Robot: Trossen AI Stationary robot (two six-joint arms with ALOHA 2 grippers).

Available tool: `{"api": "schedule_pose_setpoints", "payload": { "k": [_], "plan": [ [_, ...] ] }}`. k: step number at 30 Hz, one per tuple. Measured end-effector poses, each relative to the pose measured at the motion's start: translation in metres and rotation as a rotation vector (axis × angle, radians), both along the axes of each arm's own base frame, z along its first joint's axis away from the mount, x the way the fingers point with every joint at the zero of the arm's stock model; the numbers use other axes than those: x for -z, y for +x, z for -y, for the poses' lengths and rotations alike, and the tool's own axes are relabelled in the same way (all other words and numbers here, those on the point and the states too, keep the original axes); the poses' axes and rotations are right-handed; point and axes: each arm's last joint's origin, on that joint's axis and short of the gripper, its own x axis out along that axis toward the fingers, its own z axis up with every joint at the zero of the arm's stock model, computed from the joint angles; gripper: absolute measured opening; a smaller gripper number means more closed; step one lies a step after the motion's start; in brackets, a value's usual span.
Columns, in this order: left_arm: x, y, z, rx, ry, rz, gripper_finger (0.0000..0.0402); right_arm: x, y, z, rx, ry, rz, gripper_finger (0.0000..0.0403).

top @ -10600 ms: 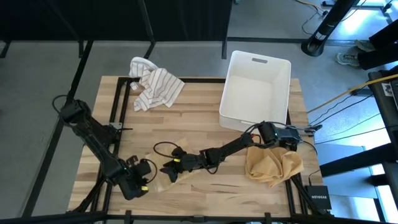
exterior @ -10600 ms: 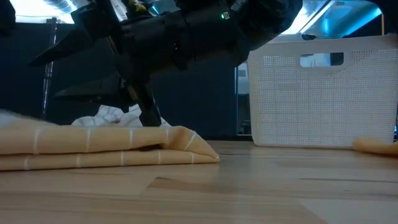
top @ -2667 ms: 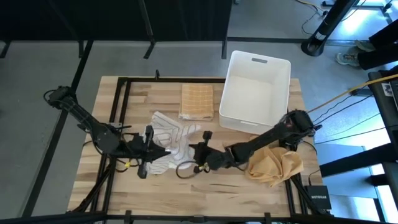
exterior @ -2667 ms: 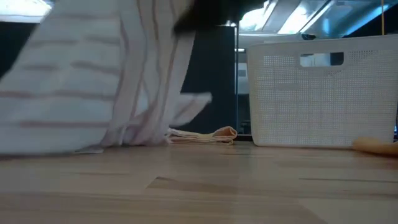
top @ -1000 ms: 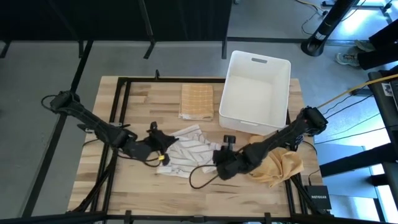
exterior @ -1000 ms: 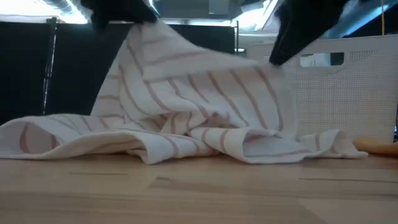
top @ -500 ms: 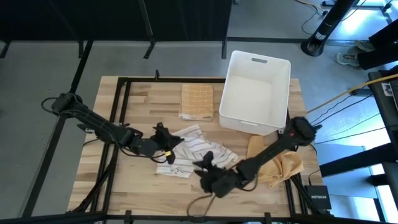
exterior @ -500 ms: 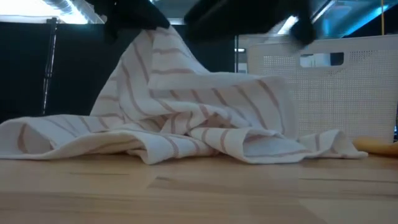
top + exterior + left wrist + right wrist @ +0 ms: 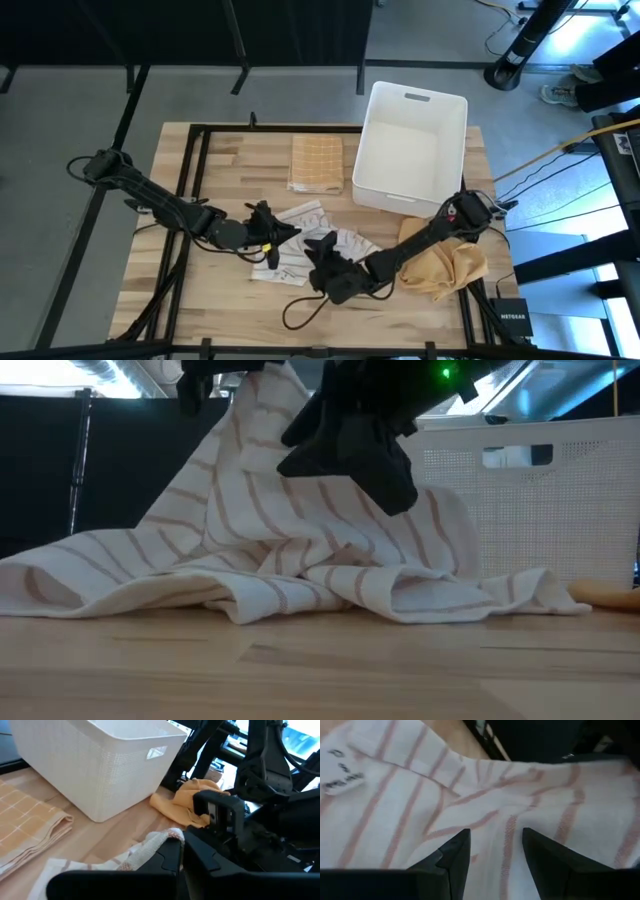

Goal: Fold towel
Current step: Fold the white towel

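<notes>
Loosely rumpled, the soft pink-striped white towel (image 9: 300, 550) peaks under the left claw (image 9: 268, 229).

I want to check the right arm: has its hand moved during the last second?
Yes. The right hand moved left across the table, away from the white bin, and now sits over the striped towel.

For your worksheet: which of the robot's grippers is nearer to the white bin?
The right. The right gripper, open, hovers over the striped towel, below the white bin. The left gripper, shut on the towel's edge, sits farther left.
</notes>
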Motion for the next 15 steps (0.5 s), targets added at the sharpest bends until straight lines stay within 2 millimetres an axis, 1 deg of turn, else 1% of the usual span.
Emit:
{"api": "schedule_pose_setpoints", "payload": {
  "k": [6, 8, 12, 15],
  "plan": [
    [0.001, 0.0, 0.0, 0.003, 0.013, -0.009, 0.0005, 0.002, 0.001, -0.003, -0.103, 0.099, -0.023, 0.0182],
    [0.001, 0.0, 0.0, 0.002, 0.013, -0.009, 0.0005, 0.002, 0.001, -0.001, -0.064, 0.075, -0.014, 0.0182],
    [0.001, 0.0, 0.0, 0.002, 0.012, -0.009, 0.0005, 0.0, 0.006, 0.014, 0.057, 0.017, 0.015, 0.0182],
    [0.001, 0.0, 0.0, 0.002, 0.013, -0.009, 0.0005, 0.001, 0.009, 0.023, 0.083, 0.023, 0.019, 0.0182]
  ]
}}
